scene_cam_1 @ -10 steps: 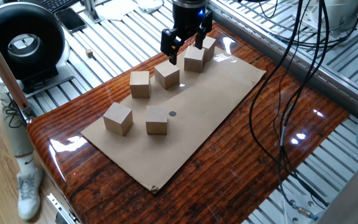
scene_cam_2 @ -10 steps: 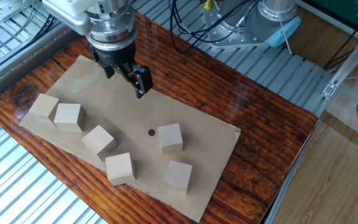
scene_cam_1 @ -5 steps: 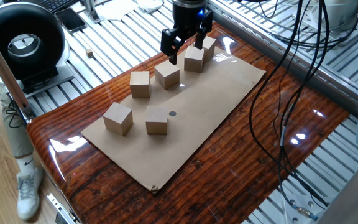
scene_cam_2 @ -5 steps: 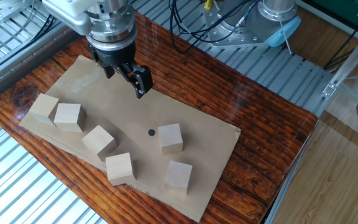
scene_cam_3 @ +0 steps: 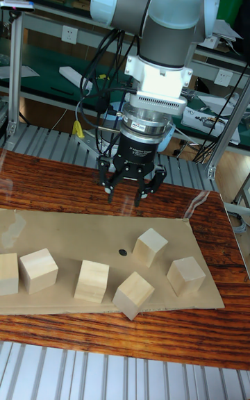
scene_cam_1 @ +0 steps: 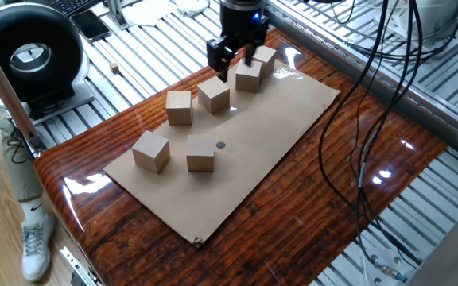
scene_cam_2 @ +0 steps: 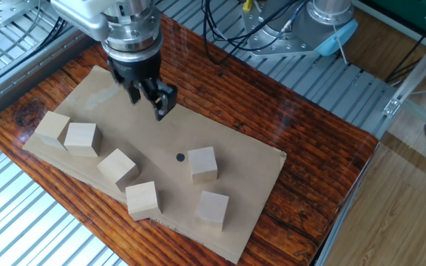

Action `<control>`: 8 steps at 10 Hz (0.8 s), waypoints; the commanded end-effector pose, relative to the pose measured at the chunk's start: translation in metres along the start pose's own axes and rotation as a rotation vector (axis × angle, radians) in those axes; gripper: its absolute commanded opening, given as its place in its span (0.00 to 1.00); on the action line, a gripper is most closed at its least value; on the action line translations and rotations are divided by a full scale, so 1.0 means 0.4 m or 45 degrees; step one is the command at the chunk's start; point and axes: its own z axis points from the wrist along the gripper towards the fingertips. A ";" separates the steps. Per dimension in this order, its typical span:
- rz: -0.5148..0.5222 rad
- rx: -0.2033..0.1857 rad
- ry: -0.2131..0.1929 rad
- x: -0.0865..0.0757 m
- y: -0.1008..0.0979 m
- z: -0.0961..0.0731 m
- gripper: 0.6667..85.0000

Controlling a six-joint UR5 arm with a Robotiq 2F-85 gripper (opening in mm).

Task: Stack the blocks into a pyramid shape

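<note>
progress: none stacked, pyramid not begun | blocks: six loose on cardboard sheet, mid-frame on worktop | end effector: empty, fingers partly apart, hovering upper left

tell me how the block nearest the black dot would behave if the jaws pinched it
That block looks like a rigid wooden cube, so it probably won't flex. Its flat faces suggest it won't roll. The smooth cardboard sheet beneath may let it slide if nudged off-centre.
</note>
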 end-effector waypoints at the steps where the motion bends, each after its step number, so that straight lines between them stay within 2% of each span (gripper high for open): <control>1: -0.010 -0.053 -0.089 -0.042 0.028 0.000 0.00; 3: -0.032 -0.054 -0.054 -0.024 0.024 0.000 0.00; 4: -0.051 0.006 0.001 0.002 -0.016 0.008 0.00; 5: -0.158 0.045 -0.022 -0.009 -0.051 0.007 0.00; 7: -0.253 0.033 -0.086 -0.030 -0.076 0.010 0.00; 8: -0.296 0.043 -0.147 -0.052 -0.088 0.016 0.00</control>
